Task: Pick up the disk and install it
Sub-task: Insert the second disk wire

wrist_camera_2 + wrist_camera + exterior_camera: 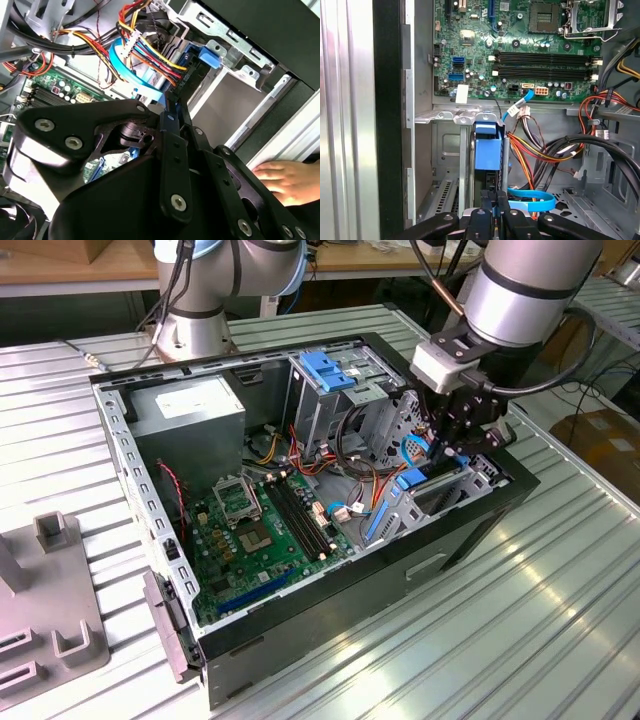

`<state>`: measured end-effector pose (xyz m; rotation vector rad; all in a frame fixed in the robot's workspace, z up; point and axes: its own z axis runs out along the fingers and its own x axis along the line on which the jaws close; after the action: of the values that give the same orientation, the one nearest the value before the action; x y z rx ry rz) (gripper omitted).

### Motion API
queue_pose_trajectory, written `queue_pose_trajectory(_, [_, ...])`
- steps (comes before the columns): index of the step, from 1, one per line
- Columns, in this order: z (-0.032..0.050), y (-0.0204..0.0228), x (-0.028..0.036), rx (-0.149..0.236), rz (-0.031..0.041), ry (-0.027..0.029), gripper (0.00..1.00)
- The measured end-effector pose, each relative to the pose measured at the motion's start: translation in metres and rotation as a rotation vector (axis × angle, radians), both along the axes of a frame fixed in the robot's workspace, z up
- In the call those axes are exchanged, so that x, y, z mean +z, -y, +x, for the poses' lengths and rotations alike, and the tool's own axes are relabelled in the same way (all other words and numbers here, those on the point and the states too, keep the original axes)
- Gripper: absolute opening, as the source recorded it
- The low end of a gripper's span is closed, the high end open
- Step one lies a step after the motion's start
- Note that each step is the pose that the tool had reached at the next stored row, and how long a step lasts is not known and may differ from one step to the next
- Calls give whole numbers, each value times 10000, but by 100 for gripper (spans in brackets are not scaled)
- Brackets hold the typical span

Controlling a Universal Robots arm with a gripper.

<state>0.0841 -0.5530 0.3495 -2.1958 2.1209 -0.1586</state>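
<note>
The disk (pixel 487 150) stands on edge inside the open computer case (pixel 300 615), with its bright blue carrier end facing the first wrist camera and grey metal on either side. My gripper (pixel 490 200) is shut on its near edge, the black fingers pressed close together. In the exterior view the gripper (pixel 440 445) reaches down into the case's corner on the exterior view's right, with the blue of the disk (pixel 413 450) just beneath it, over the metal drive bay (pixel 445 490). In the second wrist view the gripper (pixel 172 107) points at that bay.
Bundles of coloured power wires (pixel 535 150) and a flat blue data cable (pixel 532 200) lie right beside the disk. The green motherboard (pixel 260 530) covers part of the case floor. A tall drive cage with a blue latch (pixel 325 370) stands behind. A person's hand (pixel 285 180) rests outside the case.
</note>
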Motion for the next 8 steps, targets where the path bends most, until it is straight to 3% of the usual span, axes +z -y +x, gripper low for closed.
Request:
queue_pose_trajectory(6, [0, 43, -3, -1, 301, 0, 16])
queue_pose_trajectory(8, [0, 49, -5, 0, 333, 0, 16])
